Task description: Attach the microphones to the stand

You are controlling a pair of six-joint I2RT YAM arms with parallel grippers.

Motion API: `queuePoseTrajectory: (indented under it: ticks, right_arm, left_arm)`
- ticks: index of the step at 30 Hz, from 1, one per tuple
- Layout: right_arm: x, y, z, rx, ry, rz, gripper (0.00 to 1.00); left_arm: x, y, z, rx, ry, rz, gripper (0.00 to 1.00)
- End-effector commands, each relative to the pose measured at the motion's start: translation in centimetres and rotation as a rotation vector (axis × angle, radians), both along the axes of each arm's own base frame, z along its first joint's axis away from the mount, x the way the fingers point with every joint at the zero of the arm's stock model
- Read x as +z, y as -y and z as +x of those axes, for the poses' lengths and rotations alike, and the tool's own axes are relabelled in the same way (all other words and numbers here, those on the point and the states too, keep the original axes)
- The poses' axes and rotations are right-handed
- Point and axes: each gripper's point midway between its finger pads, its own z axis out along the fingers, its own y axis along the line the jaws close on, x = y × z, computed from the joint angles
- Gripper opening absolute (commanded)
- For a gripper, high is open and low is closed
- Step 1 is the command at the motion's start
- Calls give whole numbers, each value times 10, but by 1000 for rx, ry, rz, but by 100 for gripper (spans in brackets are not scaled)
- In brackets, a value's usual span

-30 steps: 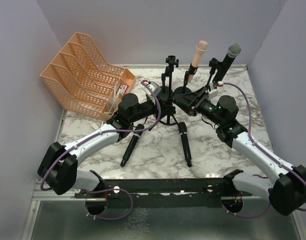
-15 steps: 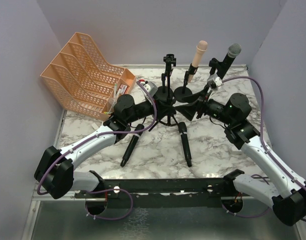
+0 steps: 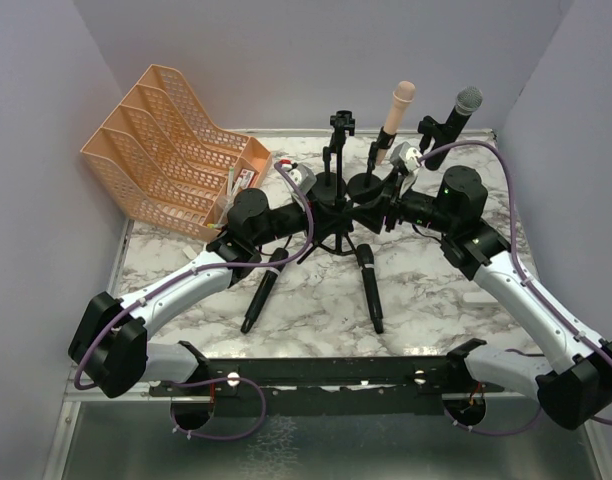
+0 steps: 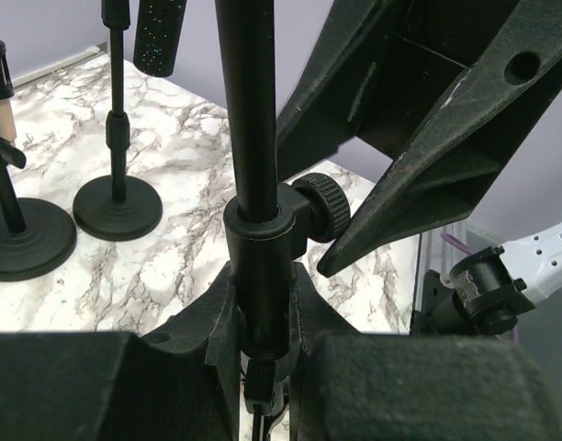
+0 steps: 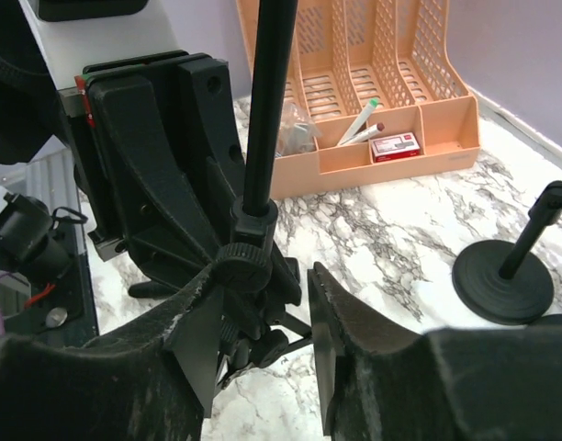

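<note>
- At the middle of the table, the left gripper [image 4: 258,323] is clamped on the pole of the tripod stand [image 4: 252,110], well up, just under its collar.
- The right gripper [image 5: 263,312] has its fingers apart on either side of the stand's locking knob [image 4: 325,204] and holds nothing. I cannot tell whether one pad already touches the knob.
- Two black microphones lie flat on the marble in front of the stand, one on the left [image 3: 259,293] and one on the right [image 3: 369,290]. Neither is touched.
- The pink microphone [image 3: 397,108] and the grey-headed microphone [image 3: 458,112] already sit tilted in clips at the back. Another round-based stand [image 3: 336,135] has no microphone on it.
- The lying microphones look stiff, smooth and fairly light, and they are likely to roll on the slick top. A grip across the middle of the barrel seems safest, away from the head.
- The tripod stand looks light and tippy, so it needs the hold on its pole.
- Both wrist views cut off the top of the pole, so its clip cannot be seen.
- From above, the two grippers hide most of the tripod stand.
</note>
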Motion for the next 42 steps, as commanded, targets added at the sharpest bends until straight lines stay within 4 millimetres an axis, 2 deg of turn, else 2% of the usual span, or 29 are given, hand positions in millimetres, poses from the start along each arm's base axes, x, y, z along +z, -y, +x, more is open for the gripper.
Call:
queuePoseTrajectory:
  ticks: [1, 9, 12, 16, 21, 26, 28, 33, 36, 39, 42]
  right_arm:
    - [6, -4, -2, 27, 11, -1, 40]
    - [10, -5, 0, 9, 5, 54, 39]
    - [11, -3, 6, -30, -17, 80, 35]
    - [11, -3, 10, -56, -50, 118, 36]
    - [14, -8, 10, -53, -122, 183, 28]
    - [12, -8, 13, -76, -169, 217, 36]
    - [12, -8, 12, -73, -179, 226, 36]
    - [11, -12, 10, -57, -229, 247, 17]
    - [12, -11, 13, -84, -293, 293, 11]
    - [14, -7, 24, -175, -431, 391, 5]
    - [8, 4, 39, -341, -667, 550, 1]
  left_arm:
    - [34, -1, -12, -45, 99, -71, 0]
    - [30, 0, -9, -38, 99, -63, 0]
    - [29, 0, -9, -39, 98, -62, 0]
    - [28, 1, -9, -40, 95, -60, 0]
    - [28, 1, -9, -39, 88, -62, 0]
    - [29, 1, -9, -37, 87, -64, 0]
    - [29, 0, -9, -36, 88, -65, 0]
    - [27, 1, -8, -36, 80, -62, 0]
    - [25, 1, -7, -33, 76, -60, 0]
    - [24, 1, -5, -23, 77, -57, 0]
    - [22, 0, -4, -16, 77, -55, 0]
